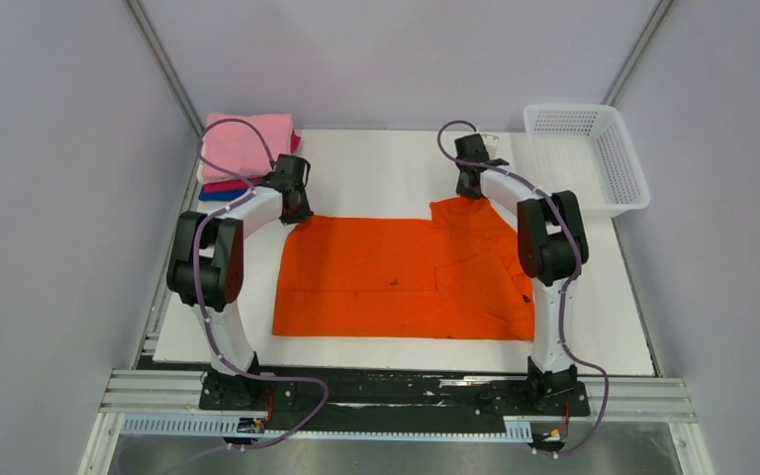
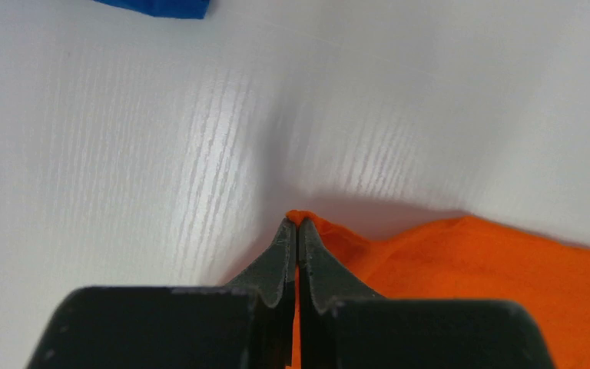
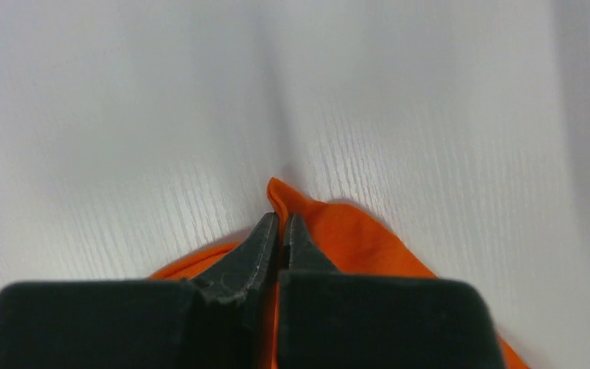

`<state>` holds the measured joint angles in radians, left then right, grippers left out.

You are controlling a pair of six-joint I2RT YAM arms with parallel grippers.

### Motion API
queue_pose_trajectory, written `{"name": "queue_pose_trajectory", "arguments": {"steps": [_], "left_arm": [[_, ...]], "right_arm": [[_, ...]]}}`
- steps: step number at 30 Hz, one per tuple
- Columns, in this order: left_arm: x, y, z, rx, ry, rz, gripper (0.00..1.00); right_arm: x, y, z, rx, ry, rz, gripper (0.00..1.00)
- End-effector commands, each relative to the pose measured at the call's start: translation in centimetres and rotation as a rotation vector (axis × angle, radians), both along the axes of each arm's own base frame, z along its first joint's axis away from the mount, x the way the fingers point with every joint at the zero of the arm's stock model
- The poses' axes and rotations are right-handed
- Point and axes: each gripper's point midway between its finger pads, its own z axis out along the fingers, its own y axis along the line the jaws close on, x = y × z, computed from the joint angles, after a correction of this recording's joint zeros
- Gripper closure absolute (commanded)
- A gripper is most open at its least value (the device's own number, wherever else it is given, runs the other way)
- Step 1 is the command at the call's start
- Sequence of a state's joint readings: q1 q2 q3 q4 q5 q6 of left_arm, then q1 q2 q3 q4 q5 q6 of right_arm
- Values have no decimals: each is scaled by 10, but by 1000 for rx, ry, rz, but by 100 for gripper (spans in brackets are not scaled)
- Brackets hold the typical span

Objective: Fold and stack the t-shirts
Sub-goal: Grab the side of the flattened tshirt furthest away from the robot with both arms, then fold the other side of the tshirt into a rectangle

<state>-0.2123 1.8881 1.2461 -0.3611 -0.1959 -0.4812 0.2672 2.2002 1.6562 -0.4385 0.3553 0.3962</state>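
The orange t-shirt [image 1: 396, 277] lies spread on the white table, partly folded, with small dark specks. My left gripper [image 1: 297, 210] is shut on its far left corner; the left wrist view shows orange cloth [image 2: 461, 261] pinched between the shut fingertips [image 2: 297, 224]. My right gripper [image 1: 470, 188] is shut on the far right corner; the right wrist view shows the cloth [image 3: 346, 234] clamped at the tips [image 3: 283, 219]. A stack of folded tees [image 1: 247, 148], light pink on top with magenta and blue beneath, sits at the far left corner.
A white plastic mesh basket [image 1: 589, 158] stands at the far right corner, partly off the white tabletop [image 1: 376, 163]. A blue tee's edge [image 2: 157, 8] shows at the top of the left wrist view. Grey walls enclose the table.
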Motion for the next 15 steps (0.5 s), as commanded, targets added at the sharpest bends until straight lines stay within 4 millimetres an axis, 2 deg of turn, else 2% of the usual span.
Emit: {"name": "queue_pose_trajectory", "arguments": {"steps": [1,4,5,7,12,15], "left_arm": [[6,-14,38,-23,-118,-49,100],[-4,-18,39,-34,-146,-54,100],[-6,-18,47,-44,-169,-53,100],[-18,-18,47,-50,-176,-55,100],[-39,-21,59,-69,-225,-49,100],[-58,-23,64,-69,-243,-56,100]], "right_arm": [[7,11,66,36,-156,57,100],[-11,14,74,49,-162,83,100],[-19,14,76,51,-160,88,100],[-35,15,84,56,-165,97,100],[-82,13,95,51,-169,110,100],[-110,13,103,56,-171,119,100]]}}
